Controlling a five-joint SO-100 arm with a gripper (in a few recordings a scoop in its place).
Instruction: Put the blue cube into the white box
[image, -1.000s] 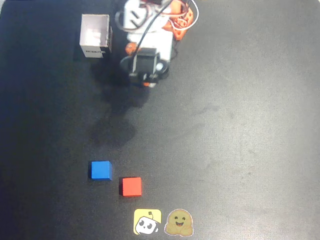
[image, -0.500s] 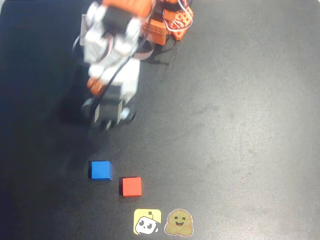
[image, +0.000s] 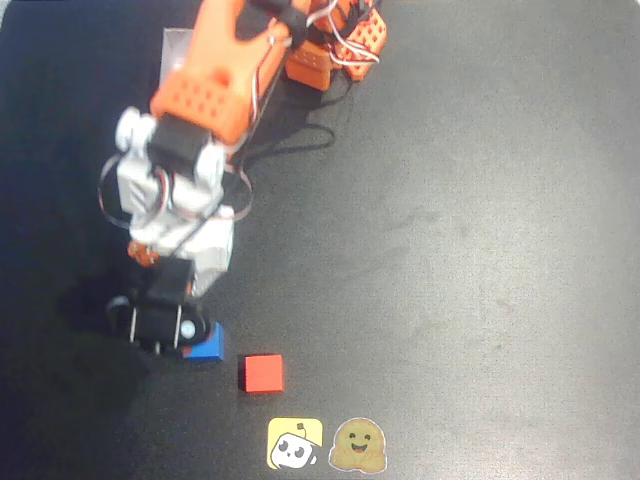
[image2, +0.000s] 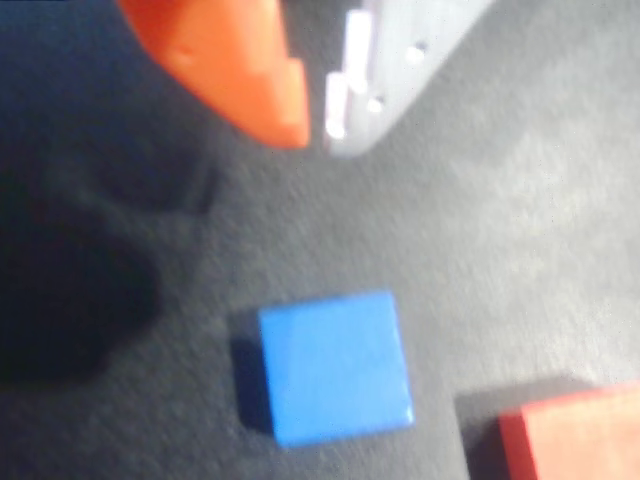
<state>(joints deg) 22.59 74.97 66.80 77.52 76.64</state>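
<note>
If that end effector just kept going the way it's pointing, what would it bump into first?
Probably the blue cube: in the wrist view it lies just ahead of the end effector, on the mat. The gap is hard to judge.

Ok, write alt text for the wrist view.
A blue cube lies on a dark table, below the tips of an orange and a grey finger that are not touching it. A red cube's corner shows at lower right.

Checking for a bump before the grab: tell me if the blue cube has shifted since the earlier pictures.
No. In the overhead view the blue cube sits just up-left of the red cube, as before, though the hand now covers part of it.
</note>
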